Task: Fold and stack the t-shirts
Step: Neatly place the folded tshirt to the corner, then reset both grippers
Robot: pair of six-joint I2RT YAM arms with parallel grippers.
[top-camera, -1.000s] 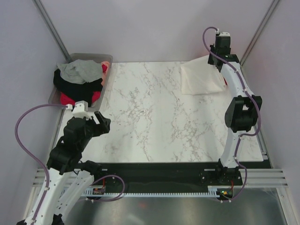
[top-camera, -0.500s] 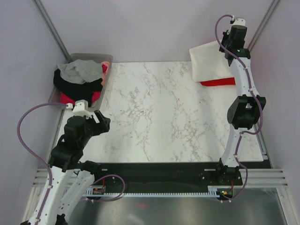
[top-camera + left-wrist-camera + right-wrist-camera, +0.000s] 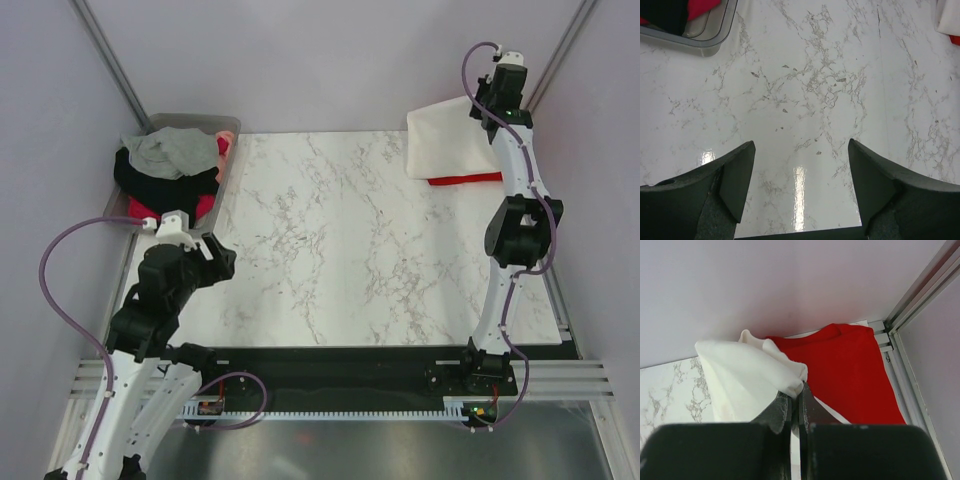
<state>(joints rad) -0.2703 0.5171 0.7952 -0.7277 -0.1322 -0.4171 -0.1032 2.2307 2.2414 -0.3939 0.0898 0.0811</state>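
Note:
At the table's far right corner my right gripper [image 3: 492, 108] is raised and shut on the edge of the folded cream-white t-shirt [image 3: 448, 145], which hangs from it over the flat red t-shirt [image 3: 468, 179]. In the right wrist view the cream-white t-shirt [image 3: 747, 377] bunches at the closed fingertips of the right gripper [image 3: 799, 390], with the red t-shirt [image 3: 847, 370] spread below. My left gripper [image 3: 218, 262] hovers open over bare marble near the left front; the left wrist view shows the left gripper [image 3: 801, 150] with nothing between its fingers.
A grey bin [image 3: 226, 130] at the back left holds a pile of grey, black and red clothes; its corner [image 3: 710, 37] shows in the left wrist view. Grey walls close in the back and both sides. A black rail runs along the table's near edge.
My right gripper has lifted the cream-white t-shirt off the table and carried it back and right, uncovering the red t-shirt beneath. The left arm has stayed still.

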